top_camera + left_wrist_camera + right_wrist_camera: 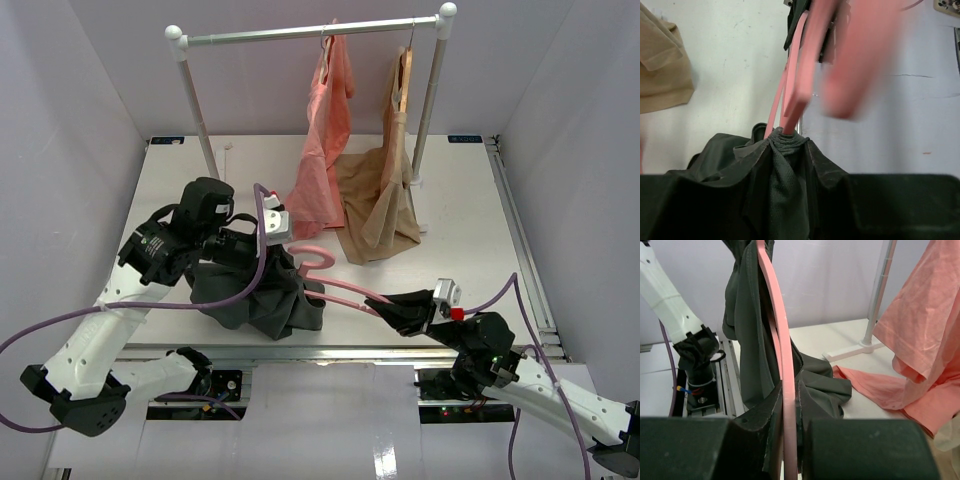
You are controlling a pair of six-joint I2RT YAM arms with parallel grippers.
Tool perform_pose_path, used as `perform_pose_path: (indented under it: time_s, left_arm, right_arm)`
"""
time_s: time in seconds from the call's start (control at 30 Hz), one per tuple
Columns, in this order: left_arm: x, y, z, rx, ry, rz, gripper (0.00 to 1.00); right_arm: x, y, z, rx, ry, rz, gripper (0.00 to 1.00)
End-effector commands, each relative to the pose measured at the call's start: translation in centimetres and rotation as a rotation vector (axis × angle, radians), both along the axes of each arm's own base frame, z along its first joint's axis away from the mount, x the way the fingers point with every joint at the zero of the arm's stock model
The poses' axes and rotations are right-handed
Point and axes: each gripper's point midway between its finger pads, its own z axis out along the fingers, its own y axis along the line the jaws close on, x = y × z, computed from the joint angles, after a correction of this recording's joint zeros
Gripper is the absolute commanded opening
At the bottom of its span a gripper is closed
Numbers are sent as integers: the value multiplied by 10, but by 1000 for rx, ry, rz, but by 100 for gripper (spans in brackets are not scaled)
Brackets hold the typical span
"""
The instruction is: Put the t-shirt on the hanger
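Table edges: The table [460, 200] is closed in by lavender walls at the left, right and back. A metal track [520, 250] runs along its right side, and both arm bases sit at the near edge.
Open room: Bare tabletop shows right of the tan garment [380, 210] and in the far left corner beside the rack post [200, 120].
Rack load: The rail [310, 33] carries a salmon-pink garment [325, 150] and the tan garment, which hangs on a wooden hanger [402, 80]. Both hems trail onto the table.
T-shirt: The t-shirt [255, 295] is bunched in a heap at the near left of the table, under the left gripper [245, 248].
Hanger: One arm of the hanger [345, 288] runs into the shirt's gathered opening. The hook lies just in front of the salmon-pink hem.
Right gripper: The right gripper [395, 305] has its fingers [860, 450] pressed together on the hanger's free arm.
Left gripper: Dark fabric fills the gap between the fingers [900, 205]. Whether they clamp it cannot be told.
Obscured: The hanger is blurred close to the left wrist lens. The shirt hides the hanger's far arm. The right arm is cut off at the frame corner.
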Motion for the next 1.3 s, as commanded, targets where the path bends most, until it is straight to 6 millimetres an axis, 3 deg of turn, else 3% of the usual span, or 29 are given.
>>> perform_pose_path:
  time_s: [0.0, 0.1, 0.17, 0.23, 0.37, 0.47, 0.7, 0.77, 0.93, 1.03, 1.1, 1.27]
  left_arm:
    - [-40, 13, 3, -59, 10, -79, 54]
    - [-43, 16, -2, -56, 8, -77, 57]
    - [-44, 16, -9, -46, 23, -80, 53]
    - [-42, 14, -16, -30, 52, -82, 29]
    - [-35, 6, -27, 6, 108, -80, 0]
    - [-28, 4, -26, 15, 101, -58, 0]
    - [-16, 0, -1, -57, 9, -4, 0]
    - [-10, 1, 4, -68, -11, 43, 0]
    - [12, 7, 13, -105, -64, 225, 0]
    - [10, 12, 19, -145, -106, 248, 0]
    - [4, 19, 27, -182, -145, 262, 0]
    - [-2, 36, 40, -240, -199, 337, 0]
  right_arm:
    - [16, -34, 90, 214, -96, -168, 8]
    - [17, -34, 97, 209, -101, -172, 8]
    - [17, -34, 100, 211, -104, -174, 8]
    - [16, -36, 105, 219, -112, -178, 8]
    - [13, -38, 110, 220, -129, -174, 8]
    - [9, -37, 112, 209, -140, -154, 8]
    - [11, -39, 107, 201, -109, -161, 10]
    - [19, -41, 103, 199, -70, -198, 16]
    - [31, -42, 84, 177, 78, -238, 52]
    - [32, -47, 79, 196, 140, -246, 69]
    - [32, -50, 80, 218, 160, -247, 75]
    - [35, -54, 77, 255, 262, -256, 75]
